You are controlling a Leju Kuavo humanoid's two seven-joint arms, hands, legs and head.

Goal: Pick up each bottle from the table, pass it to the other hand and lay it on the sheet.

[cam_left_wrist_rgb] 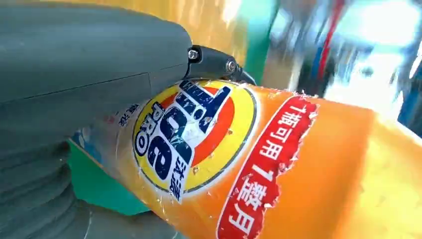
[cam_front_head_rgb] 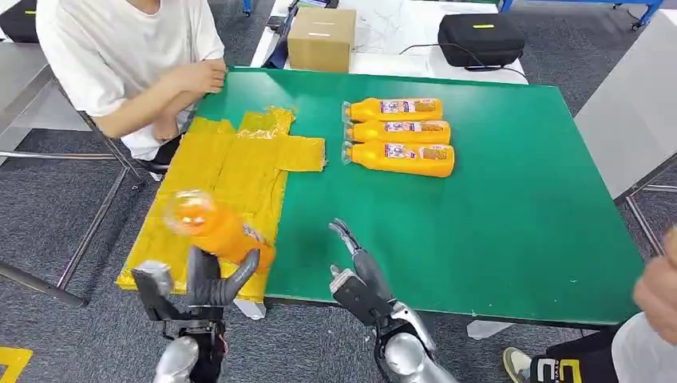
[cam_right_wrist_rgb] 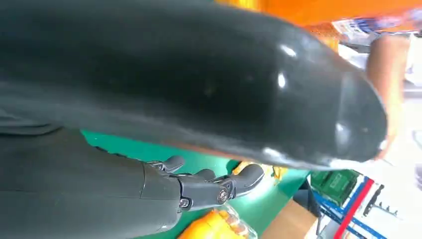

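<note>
- Head view: the left hand [cam_front_head_rgb: 199,281] holds an orange bottle [cam_front_head_rgb: 214,227] above the near end of the yellow sheet [cam_front_head_rgb: 231,171]. Its fingers curl around the lower part of the bottle, and the bottle tilts with its blurred clear end up and toward the left.
- The right hand [cam_front_head_rgb: 357,271] hangs over the near edge of the green table [cam_front_head_rgb: 511,207], just to the right of the held bottle and apart from it. Its fingers are stretched forward and spread, and nothing is in them.
- Three more orange bottles [cam_front_head_rgb: 399,136] lie side by side on the table, right of the sheet, with their clear ends toward the sheet.
- A person in a white shirt [cam_front_head_rgb: 120,56] sits at the far left corner with one hand on the bare green table beyond the sheet. Another person's hand [cam_front_head_rgb: 659,287] shows at the right edge.
- A cardboard box [cam_front_head_rgb: 322,38] and a black case [cam_front_head_rgb: 481,38] sit on the white surface beyond the table.
- Left wrist view: the left hand's grey thumb [cam_left_wrist_rgb: 89,59] lies against the bottle's printed label [cam_left_wrist_rgb: 189,134], and the orange body [cam_left_wrist_rgb: 318,184] runs away from the camera.
- Right wrist view: the right hand's thick thumb [cam_right_wrist_rgb: 199,84] crosses the picture, and the darker fingers [cam_right_wrist_rgb: 214,184] are extended, apart and bare above the green table, with part of an orange bottle beneath them.
</note>
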